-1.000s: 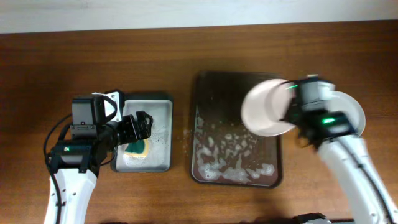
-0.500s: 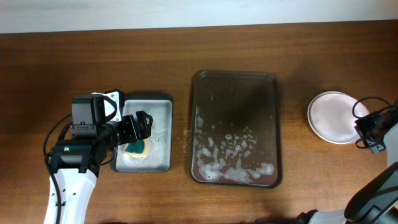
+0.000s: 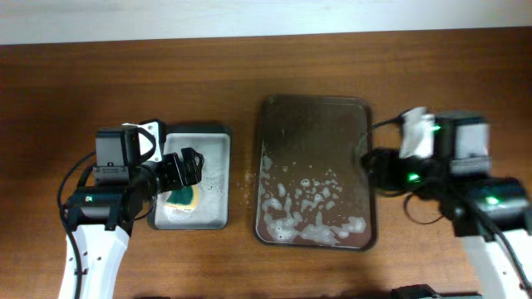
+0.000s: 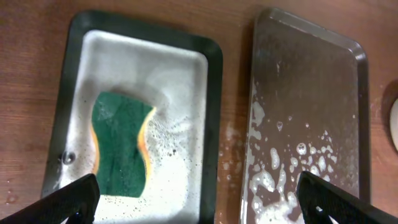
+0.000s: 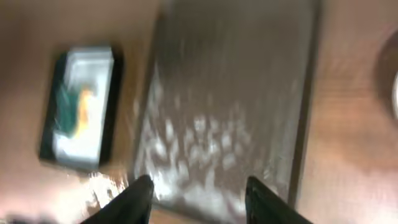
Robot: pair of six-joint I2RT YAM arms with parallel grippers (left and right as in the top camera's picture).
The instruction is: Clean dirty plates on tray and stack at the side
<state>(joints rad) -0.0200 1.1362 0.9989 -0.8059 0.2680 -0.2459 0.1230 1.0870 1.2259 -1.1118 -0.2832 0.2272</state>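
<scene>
The tray is soapy. Left gripper released, above sponge left of tray. Right gripper released, over tray's right rim.

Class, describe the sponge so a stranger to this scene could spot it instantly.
On the wooden table, find the small grey black-rimmed tray left of the big brown sudsy tray. The sponge lies in its soapy water: green-topped with a yellow-orange edge, alone in that tray.

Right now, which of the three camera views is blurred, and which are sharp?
Right wrist view: heavily motion-blurred, the large dark brown rectangular tray and its white foam smeared. Left wrist view: sharp, the green sponge crisp in the small grey metal tray. Overhead view: mostly sharp.
</scene>
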